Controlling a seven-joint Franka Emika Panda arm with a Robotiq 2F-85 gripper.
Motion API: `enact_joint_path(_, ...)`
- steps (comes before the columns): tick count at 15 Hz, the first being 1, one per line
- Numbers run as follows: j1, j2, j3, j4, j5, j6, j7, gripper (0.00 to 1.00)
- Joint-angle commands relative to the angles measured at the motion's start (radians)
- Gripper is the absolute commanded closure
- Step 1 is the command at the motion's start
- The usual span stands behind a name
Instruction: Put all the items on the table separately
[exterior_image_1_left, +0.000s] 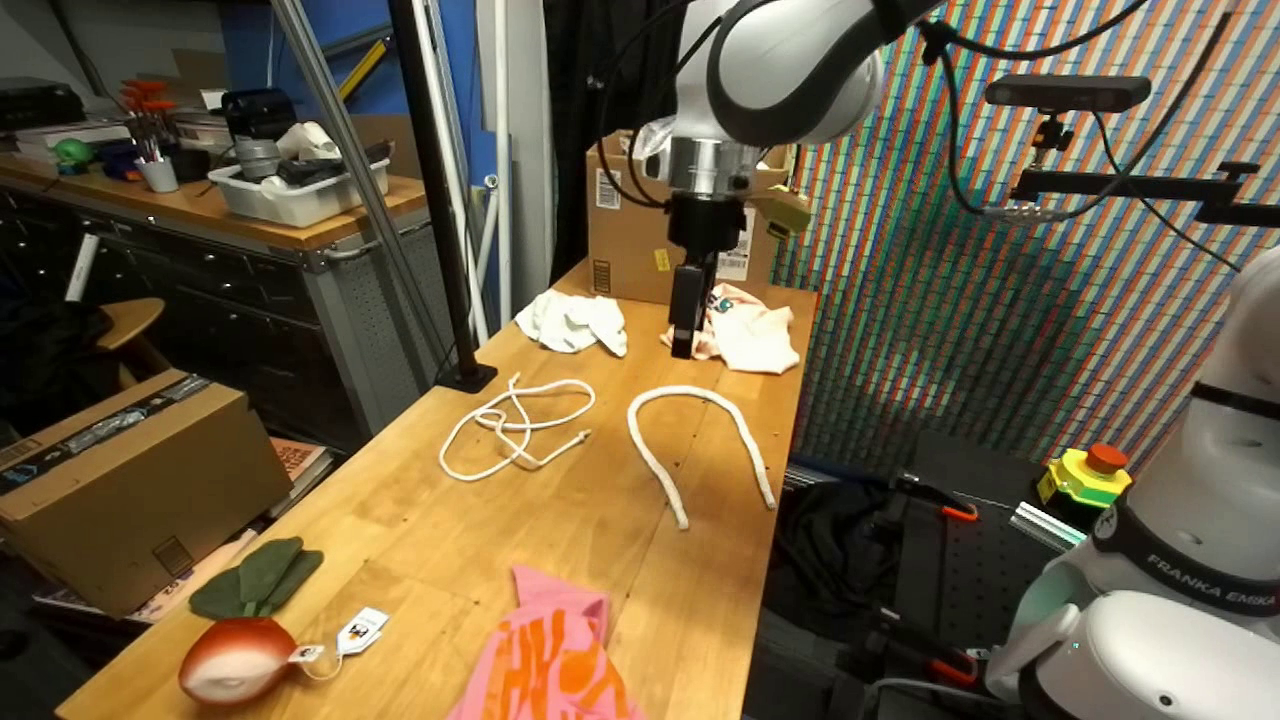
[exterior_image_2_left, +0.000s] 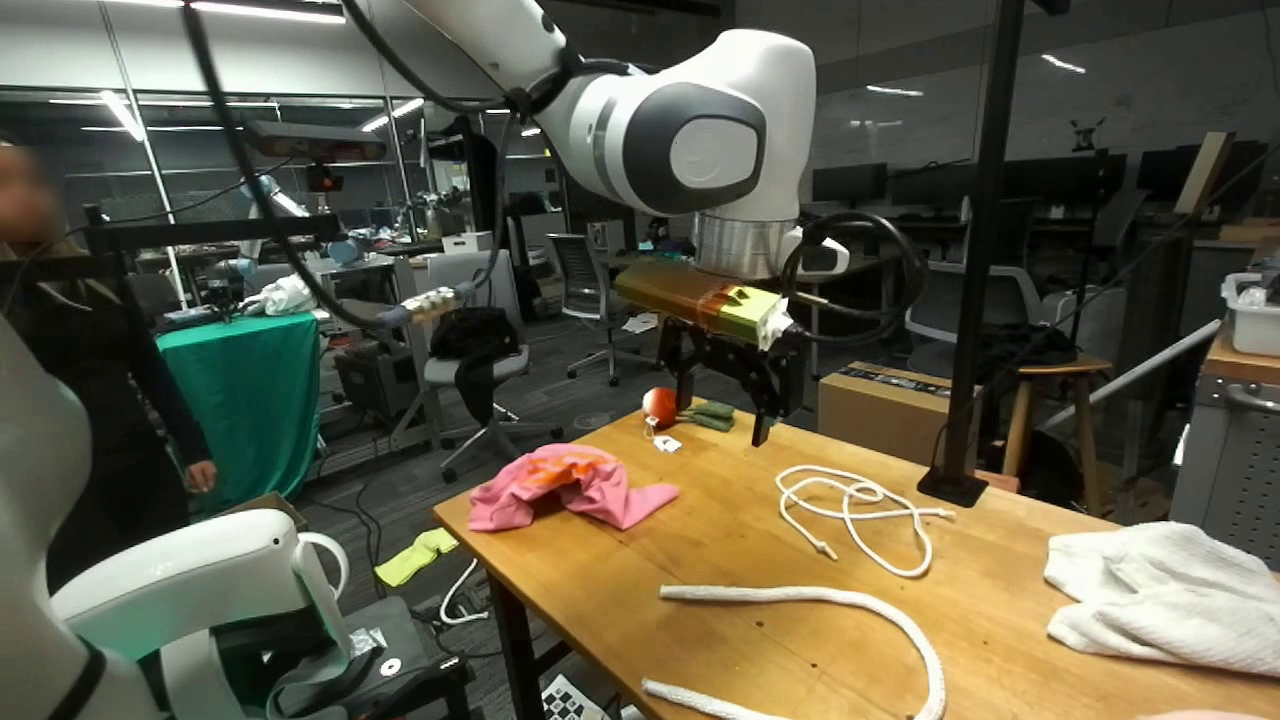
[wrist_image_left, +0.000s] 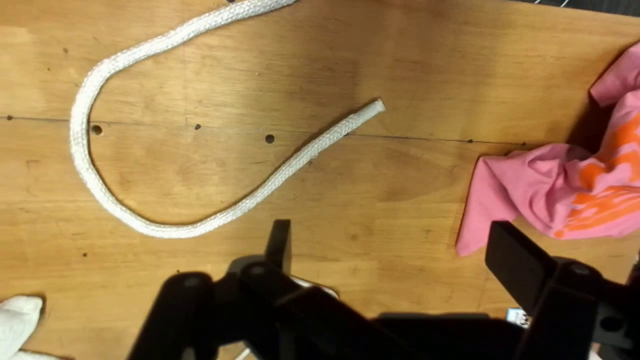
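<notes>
Cloth (exterior_image_1_left: 550, 655) comes first from where I stand: one pink piece with an orange print, the first of three cloths on the table (exterior_image_1_left: 430, 570), crumpled, with bare wood between it and everything else. Across from it, well apart, lies one round toy (exterior_image_1_left: 238, 660) with green leaves; I take the gap as deliberate, since the job is to keep things separate. Farther along come one thick rope (wrist_image_left: 80, 132), bent into a U, and one thin cord (exterior_image_1_left: 520, 427), which crosses itself but touches no neighbour. Above this stretch hangs the one gripper (exterior_image_2_left: 722, 422), its two fingers (wrist_image_left: 517, 265) spread and nothing between them, held high, I would guess, to avoid snagging what is laid out below. Past the rope and cord lie the other two cloths, one white cloth (exterior_image_1_left: 575, 322) and one peach cloth (exterior_image_1_left: 752, 337), a strip of wood between them; to judge by the spacing they look sorted already. Behind those, one cardboard box (exterior_image_1_left: 640, 240) stands at the far end, its purpose unclear to me.
</notes>
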Motion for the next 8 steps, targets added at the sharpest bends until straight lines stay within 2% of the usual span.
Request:
enact_joint_path(1, -0.005, -0.186, -0.056, -0.157, 0.147, 0.071, -0.251, 0.0)
enact_joint_path(3, 0.015, -0.233, -0.11, -0.187, 0.245, 0.058, -0.398, 0.0)
enact_joint_path(4, 0.009, -0.153, -0.084, -0.12, 0.166, 0.032, -0.276, 0.0)
enact_joint_path(6, 0.01, -0.196, -0.114, -0.154, 0.209, 0.033, -0.356, 0.0)
enact_joint_path(8, 0.011, -0.21, -0.119, -0.165, 0.212, 0.033, -0.369, 0.0)
